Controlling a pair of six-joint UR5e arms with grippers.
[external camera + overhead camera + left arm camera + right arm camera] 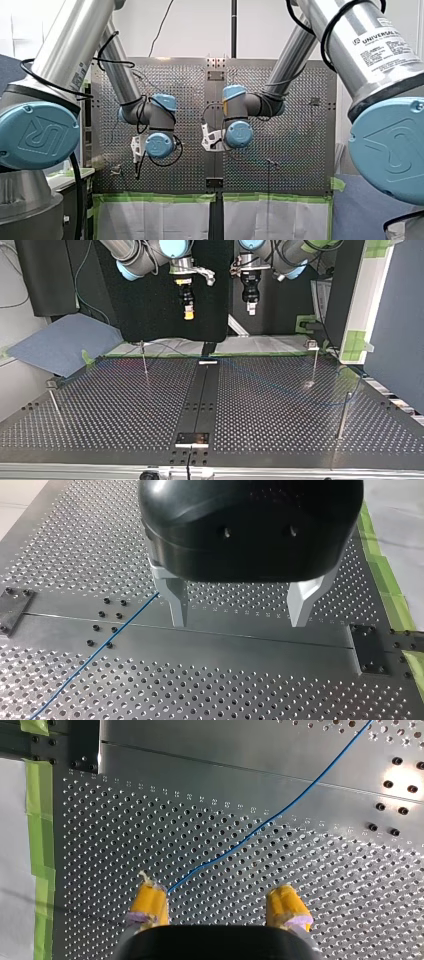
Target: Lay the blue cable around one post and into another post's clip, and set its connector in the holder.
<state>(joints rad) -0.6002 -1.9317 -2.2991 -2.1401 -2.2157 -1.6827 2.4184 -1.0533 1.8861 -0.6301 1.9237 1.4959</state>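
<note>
My left tool and my right tool hang spread and empty above the perforated tabletop. The blue cable lies flat on it.

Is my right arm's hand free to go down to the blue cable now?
Probably yes: the right hand is open above the blue cable, which lies bare on the table, nothing between them.

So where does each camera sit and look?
Front view: behind my left arm and my right arm, looking over the table.
Top view: across the table, facing my left tool and my right tool.
Left wrist view: on that wrist, looking down past its open tool.
Right wrist view: the same, past yellow pads.
Both wrist views share the blue cable.
</note>
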